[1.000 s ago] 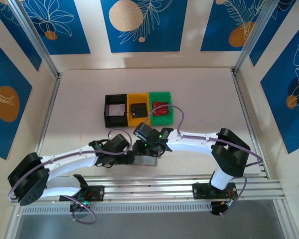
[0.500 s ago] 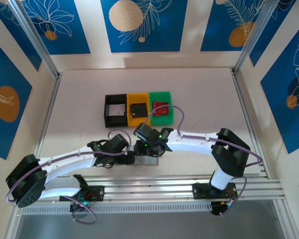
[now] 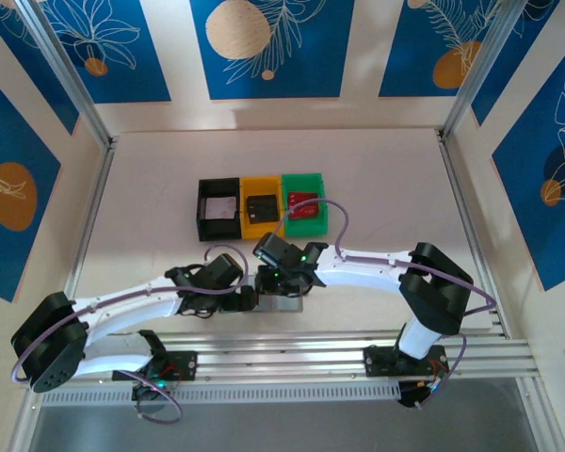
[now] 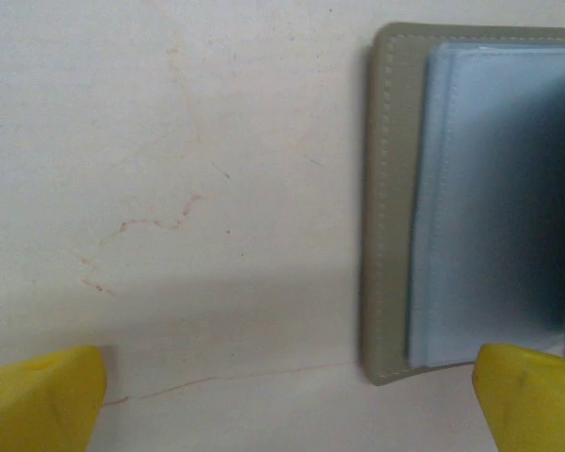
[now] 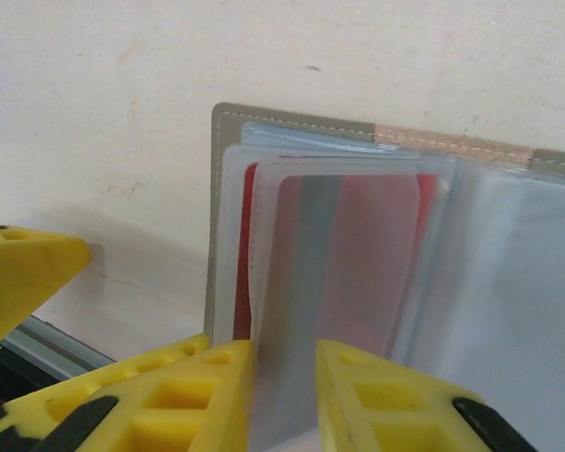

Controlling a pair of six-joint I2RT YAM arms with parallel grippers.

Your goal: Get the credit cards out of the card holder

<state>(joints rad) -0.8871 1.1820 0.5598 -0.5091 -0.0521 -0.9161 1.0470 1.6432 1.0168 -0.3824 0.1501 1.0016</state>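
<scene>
The grey card holder (image 5: 292,121) lies open on the table near the front edge, its clear sleeves fanned up. A red credit card (image 5: 381,245) shows through the sleeves. My right gripper (image 5: 284,395) is closing on one upright clear sleeve (image 5: 287,282), which stands in the gap between its yellow fingers (image 5: 217,400). My left gripper (image 4: 287,405) hovers wide open just left of the card holder (image 4: 391,217), its pale blue inner panel (image 4: 490,188) by the right fingertip (image 4: 532,400). From above, both grippers meet over the card holder (image 3: 284,304).
Three bins stand in a row behind: black (image 3: 204,209), yellow (image 3: 248,209) with a dark card (image 3: 261,206), green (image 3: 320,202) with a red card (image 3: 303,203). The metal rail (image 3: 292,358) runs along the front edge, close to the card holder.
The right gripper's fingers have drawn closer together around the clear sleeve. The left arm's rear joint shifted slightly left; its gripper stayed wide open.
</scene>
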